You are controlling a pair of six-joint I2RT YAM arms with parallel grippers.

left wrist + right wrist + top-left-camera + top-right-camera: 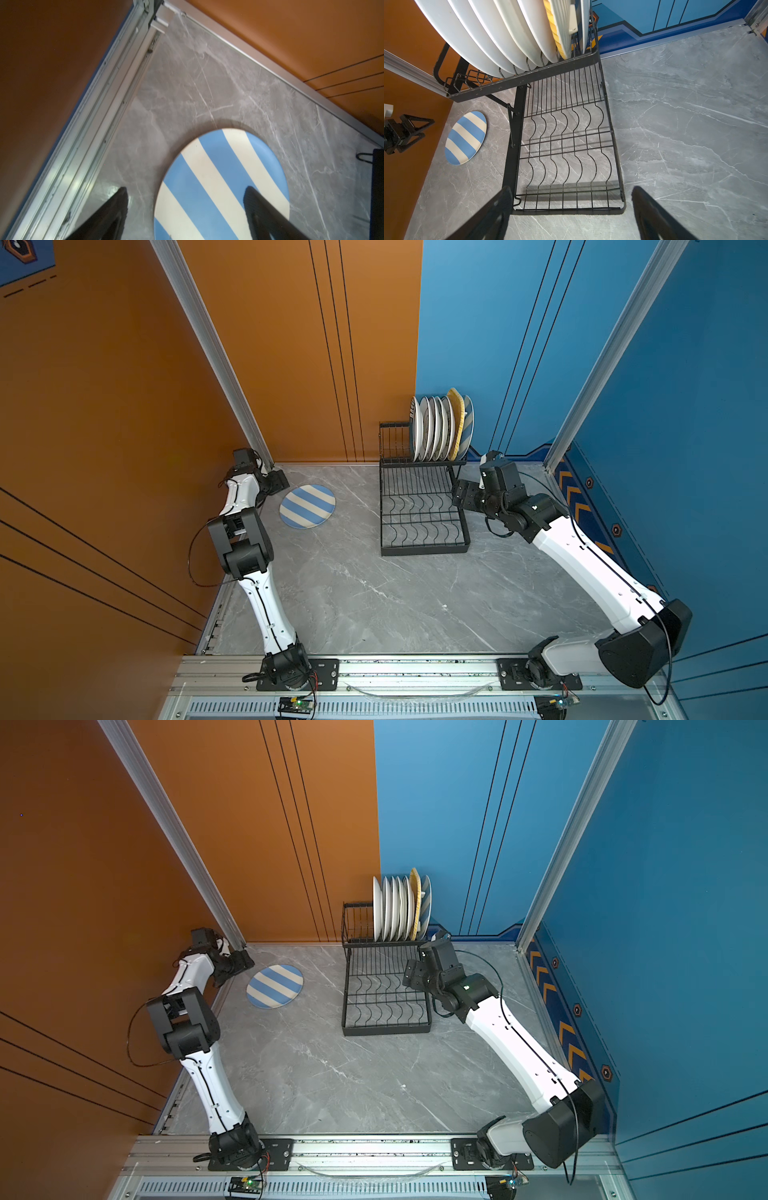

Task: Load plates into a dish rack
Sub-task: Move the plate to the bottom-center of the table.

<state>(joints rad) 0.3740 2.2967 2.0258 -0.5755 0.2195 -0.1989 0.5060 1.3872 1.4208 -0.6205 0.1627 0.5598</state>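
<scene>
One blue-and-cream striped plate (307, 506) (274, 986) lies flat on the grey table, left of the dish rack (424, 549) (386, 1029). My left gripper (279, 482) (186, 189) hangs open at the plate's left rim. One of its fingers is over the plate (220, 182) and the other over bare table. Several plates (438, 429) (500, 35) stand upright in the rack's raised upper tier: white ones, a yellow one and a striped one at the right end. My right gripper (458, 493) (572, 189) is open and holds nothing, beside the rack's right side.
The rack's wavy-wire lower tier (566, 145) holds nothing. The orange wall and an aluminium post (249, 423) stand close behind the left arm. The blue wall is right of the rack. The aluminium base rail (415, 672) runs along the table's front edge.
</scene>
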